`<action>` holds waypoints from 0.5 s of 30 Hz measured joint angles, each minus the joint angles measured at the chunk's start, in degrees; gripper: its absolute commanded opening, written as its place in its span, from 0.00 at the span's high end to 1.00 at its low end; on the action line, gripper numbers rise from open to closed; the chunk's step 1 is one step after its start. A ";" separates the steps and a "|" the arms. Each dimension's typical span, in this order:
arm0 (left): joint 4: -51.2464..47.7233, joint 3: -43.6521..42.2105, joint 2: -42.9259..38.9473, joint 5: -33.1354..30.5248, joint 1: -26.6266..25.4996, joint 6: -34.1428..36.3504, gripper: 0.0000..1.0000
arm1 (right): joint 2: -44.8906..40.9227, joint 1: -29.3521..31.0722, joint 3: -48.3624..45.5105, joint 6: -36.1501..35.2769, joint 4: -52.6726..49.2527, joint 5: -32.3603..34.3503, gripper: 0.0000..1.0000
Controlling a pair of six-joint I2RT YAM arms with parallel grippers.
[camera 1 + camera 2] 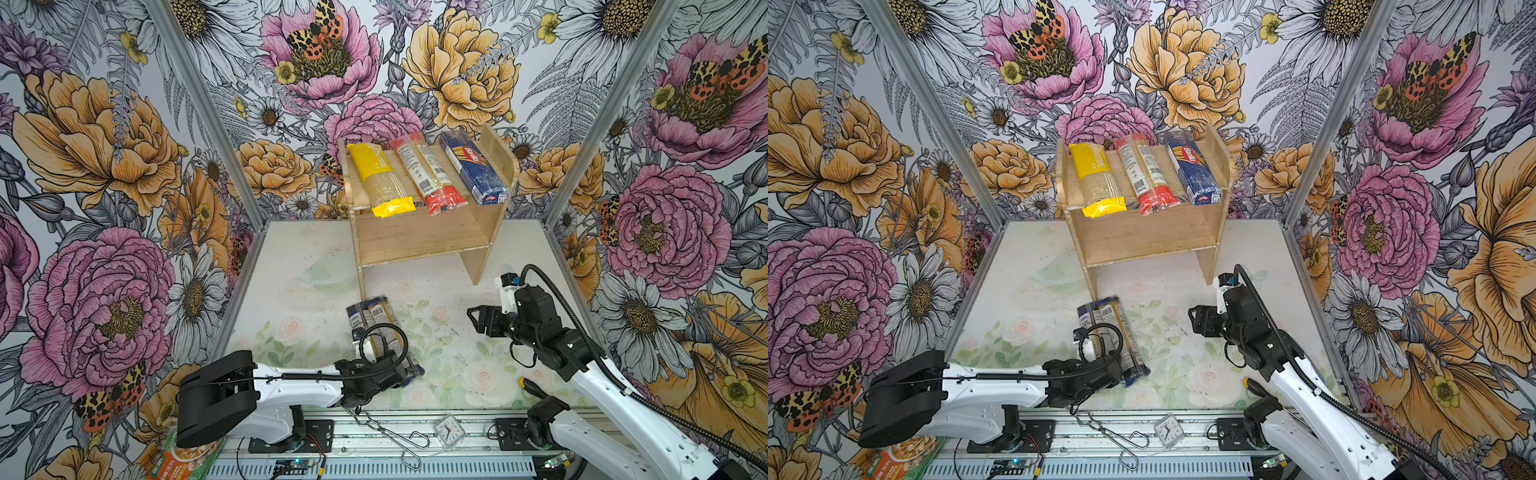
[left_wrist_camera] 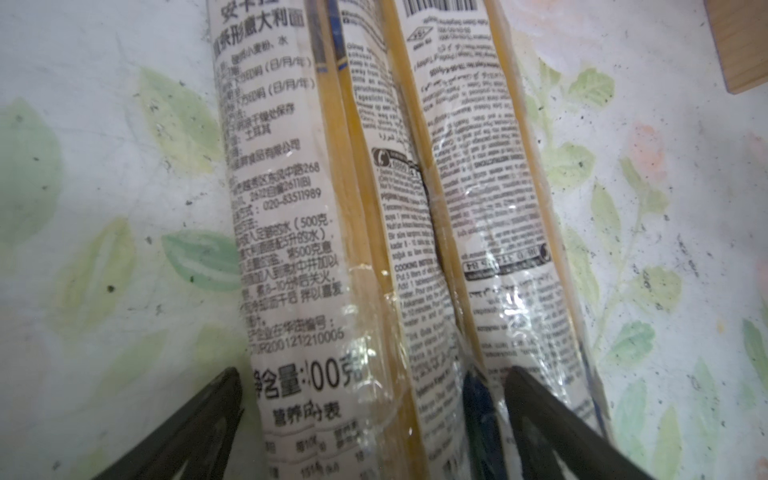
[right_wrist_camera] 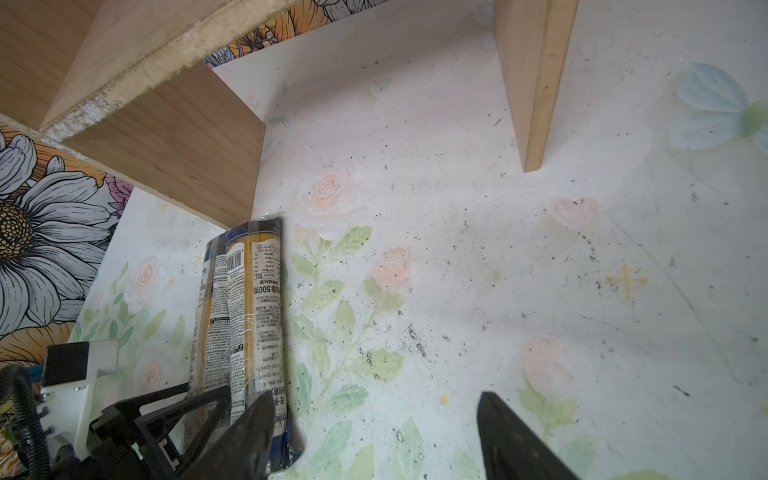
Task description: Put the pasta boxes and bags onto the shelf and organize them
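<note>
While wide apart over two slim crinkly clear packs [image 2: 286,249], left jaws; right jaws apart, empty.

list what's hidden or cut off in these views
Both top views: near ends of the slim packs, under the left arm.
Left wrist view: left gripper cut by the edge, only jaws' tips show.
Both top views: food pouch cut by the edge, under that arm.

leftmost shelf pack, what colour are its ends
Yellow; the pack shows best in a top view.
</note>
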 measured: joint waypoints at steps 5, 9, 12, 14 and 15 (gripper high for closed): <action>-0.66 0.61 1.20 -1.27 -0.79 -1.84 0.01 | 0.00 0.00 0.00 0.20 0.00 0.00 0.22; -1.62 1.33 2.27 -2.54 -1.77 -3.15 0.01 | 0.00 0.00 0.00 0.26 0.00 -0.02 0.22; -2.82 2.10 3.15 -3.23 -2.34 -4.11 0.01 | 0.00 0.00 0.00 0.39 0.00 0.00 0.22; -3.76 2.34 3.23 -3.28 -2.69 -4.52 0.01 | 0.00 0.00 0.00 0.39 0.00 -0.02 0.22; -4.15 2.36 3.21 -3.28 -2.91 -4.66 0.01 | 0.00 0.00 -0.02 0.39 0.00 0.00 0.22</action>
